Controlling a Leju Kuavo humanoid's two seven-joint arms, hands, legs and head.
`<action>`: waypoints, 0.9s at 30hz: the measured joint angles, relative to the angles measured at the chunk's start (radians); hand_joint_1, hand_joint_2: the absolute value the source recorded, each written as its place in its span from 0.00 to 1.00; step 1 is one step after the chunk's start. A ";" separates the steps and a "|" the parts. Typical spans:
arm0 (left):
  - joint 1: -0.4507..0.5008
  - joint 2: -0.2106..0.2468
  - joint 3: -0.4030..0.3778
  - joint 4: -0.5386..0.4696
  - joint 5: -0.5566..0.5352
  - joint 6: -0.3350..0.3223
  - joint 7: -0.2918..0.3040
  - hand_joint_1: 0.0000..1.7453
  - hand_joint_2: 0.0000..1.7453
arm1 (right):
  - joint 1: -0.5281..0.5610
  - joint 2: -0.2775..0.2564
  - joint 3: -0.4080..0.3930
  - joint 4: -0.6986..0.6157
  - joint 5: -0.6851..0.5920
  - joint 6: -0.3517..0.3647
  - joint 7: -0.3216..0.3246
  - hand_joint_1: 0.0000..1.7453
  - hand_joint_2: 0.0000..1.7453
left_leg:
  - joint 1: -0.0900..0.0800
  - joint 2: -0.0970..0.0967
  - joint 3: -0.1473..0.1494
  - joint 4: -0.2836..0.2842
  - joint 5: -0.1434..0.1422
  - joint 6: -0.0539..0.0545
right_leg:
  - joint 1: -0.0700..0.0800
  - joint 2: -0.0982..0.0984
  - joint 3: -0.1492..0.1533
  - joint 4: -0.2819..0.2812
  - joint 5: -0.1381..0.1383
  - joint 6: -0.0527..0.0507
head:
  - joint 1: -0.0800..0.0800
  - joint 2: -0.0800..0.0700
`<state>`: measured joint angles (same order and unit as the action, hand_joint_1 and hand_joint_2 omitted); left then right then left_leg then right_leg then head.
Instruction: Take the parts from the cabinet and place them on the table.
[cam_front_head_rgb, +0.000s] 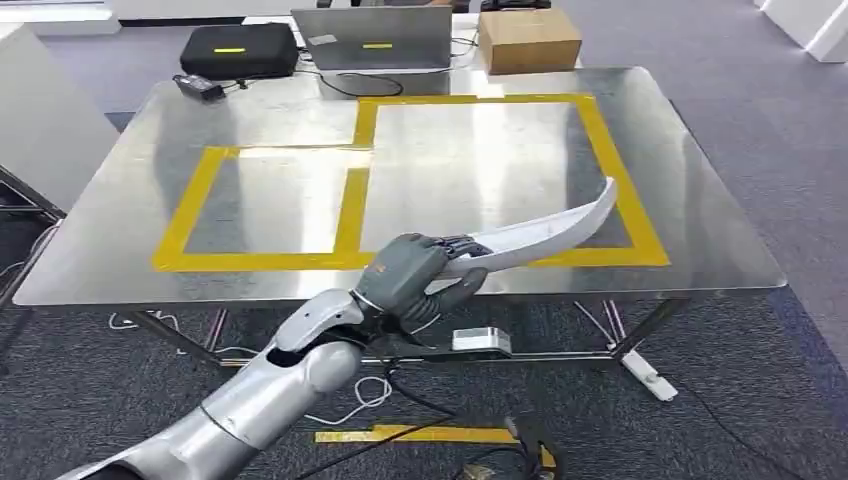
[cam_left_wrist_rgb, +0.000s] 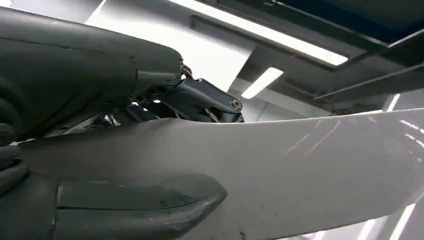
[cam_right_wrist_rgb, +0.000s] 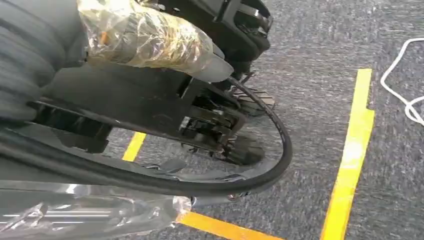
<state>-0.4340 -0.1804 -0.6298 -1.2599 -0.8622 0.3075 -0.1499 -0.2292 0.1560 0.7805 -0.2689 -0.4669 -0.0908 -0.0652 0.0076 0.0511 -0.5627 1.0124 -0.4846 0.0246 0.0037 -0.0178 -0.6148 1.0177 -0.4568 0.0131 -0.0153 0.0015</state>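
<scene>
While gripped by left hand (cam_front_head_rgb: 415, 275): one white part (cam_front_head_rgb: 545, 232)

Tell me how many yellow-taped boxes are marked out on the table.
2. The smaller taped rectangle sits on the table's left half; the larger taped rectangle adjoins it on the right, its near edge partly covered by the white curved part the left hand holds.

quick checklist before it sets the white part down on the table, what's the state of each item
1. Left robot hand grips the white curved part: ok.
2. Part over the metal table, near its front edge: ok.
3. Part's tip above the larger yellow-taped box: ok.
4. Taped boxes bare where the part would land: ok.
5. Part touching the tabletop: cannot tell.
6. Right robot hand free: cannot tell.
</scene>
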 joint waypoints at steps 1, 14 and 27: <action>-0.005 -0.001 0.000 0.013 -0.008 -0.001 0.005 1.00 1.00 | 0.000 0.000 0.000 0.000 0.003 0.000 0.001 0.00 1.00 | 0.000 0.000 0.000 -0.001 0.001 -0.005 | 0.000 0.000 -0.001 0.000 0.000 0.000 | 0.000 0.000; -0.123 -0.014 0.001 0.224 -0.143 0.000 0.127 1.00 1.00 | -0.002 0.000 -0.013 0.000 0.034 0.037 0.023 0.00 1.00 | -0.002 0.000 -0.001 -0.002 0.001 -0.025 | -0.004 -0.001 -0.001 0.001 0.001 0.000 | 0.000 0.000; -0.171 -0.014 0.027 0.325 -0.170 0.008 0.160 1.00 1.00 | -0.004 0.002 -0.016 0.000 0.045 0.049 0.031 0.00 1.00 | -0.003 0.000 -0.001 -0.002 0.000 -0.024 | -0.005 -0.001 -0.001 0.000 0.001 0.000 | 0.000 0.000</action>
<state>-0.6054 -0.1942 -0.6023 -0.9350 -1.0319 0.3159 0.0099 -0.2332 0.1575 0.7645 -0.2689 -0.4219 -0.0420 -0.0347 0.0044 0.0507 -0.5636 1.0102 -0.4847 0.0003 -0.0012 -0.0189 -0.6158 1.0181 -0.4556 0.0135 -0.0149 0.0015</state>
